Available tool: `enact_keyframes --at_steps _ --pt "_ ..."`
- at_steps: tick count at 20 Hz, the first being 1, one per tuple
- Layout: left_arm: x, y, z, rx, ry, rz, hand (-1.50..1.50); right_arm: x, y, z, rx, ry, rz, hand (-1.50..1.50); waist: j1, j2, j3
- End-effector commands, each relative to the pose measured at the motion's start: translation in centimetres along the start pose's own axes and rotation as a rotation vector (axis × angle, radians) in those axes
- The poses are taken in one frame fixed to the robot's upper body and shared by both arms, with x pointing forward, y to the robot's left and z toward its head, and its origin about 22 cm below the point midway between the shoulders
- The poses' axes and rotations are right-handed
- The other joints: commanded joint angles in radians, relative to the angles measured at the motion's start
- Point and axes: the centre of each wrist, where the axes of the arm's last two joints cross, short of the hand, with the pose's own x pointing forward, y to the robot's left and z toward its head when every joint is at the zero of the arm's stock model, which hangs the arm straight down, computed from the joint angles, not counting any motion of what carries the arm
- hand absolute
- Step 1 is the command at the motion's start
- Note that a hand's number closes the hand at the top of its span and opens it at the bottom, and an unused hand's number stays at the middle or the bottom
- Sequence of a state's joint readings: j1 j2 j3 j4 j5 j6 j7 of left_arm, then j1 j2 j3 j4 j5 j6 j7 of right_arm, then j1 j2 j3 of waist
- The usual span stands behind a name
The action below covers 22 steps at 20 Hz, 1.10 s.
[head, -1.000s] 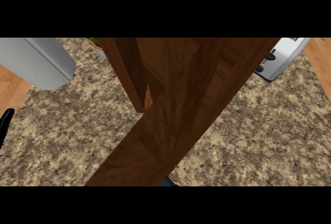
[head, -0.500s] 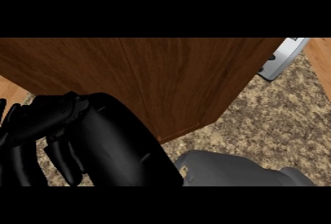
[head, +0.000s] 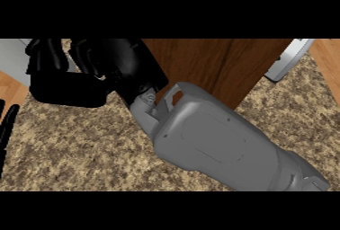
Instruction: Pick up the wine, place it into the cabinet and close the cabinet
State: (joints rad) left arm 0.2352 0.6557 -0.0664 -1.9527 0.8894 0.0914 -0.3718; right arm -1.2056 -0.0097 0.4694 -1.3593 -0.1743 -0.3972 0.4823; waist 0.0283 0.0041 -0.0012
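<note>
One black right hand (head: 93, 72), fingers curled, beside wooden cabinet (head: 219, 67).

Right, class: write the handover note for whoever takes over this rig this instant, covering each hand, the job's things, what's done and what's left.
Right hand: reached across to the upper left, against the front of the wooden cabinet; whether it holds anything cannot be seen.
Left hand: open, resting at the left edge of the view, holding nothing.
Wine: not in view, either hidden or already inside the cabinet.
Done: cannot be confirmed from this view.
Left: check where the wine is, and check that the cabinet door is fully shut, since the grey right forearm blocks much of the speckled counter.
</note>
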Motion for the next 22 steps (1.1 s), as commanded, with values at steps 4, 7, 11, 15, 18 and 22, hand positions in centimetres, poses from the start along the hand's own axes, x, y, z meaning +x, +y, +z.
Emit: enact_keyframes --at_steps 4,7,11,15,18,22 --pt "-0.5 -0.6 0.3 -0.005 0.007 0.017 -1.5 -2.9 -3.0 -3.0 -0.039 0.052 -0.031 1.5 -0.008 -0.001 0.001" --pt "0.4 -0.8 -0.4 0.007 0.025 -0.002 -1.5 -4.8 -4.8 -3.8 -0.031 0.061 0.012 1.5 -0.002 0.003 0.001" --pt "0.5 -0.3 -0.9 -0.026 0.012 -0.009 -1.5 -5.7 -6.5 -4.3 -0.071 0.058 0.021 1.5 0.004 0.006 0.0" --pt "0.5 -0.6 -1.0 -0.012 0.02 0.006 -1.5 -5.8 -7.7 -4.4 -0.106 0.053 0.097 1.5 0.003 0.005 0.0" --pt "0.1 -0.2 -0.7 -0.005 -0.008 -0.001 -1.5 -7.7 -9.6 -3.2 -0.113 0.056 0.135 1.5 -0.002 0.006 0.0" --pt "-0.4 -1.0 -1.2 -0.005 0.001 -0.003 -1.5 -7.1 -9.1 -4.0 -0.113 0.036 0.135 1.5 -0.001 0.012 0.0"
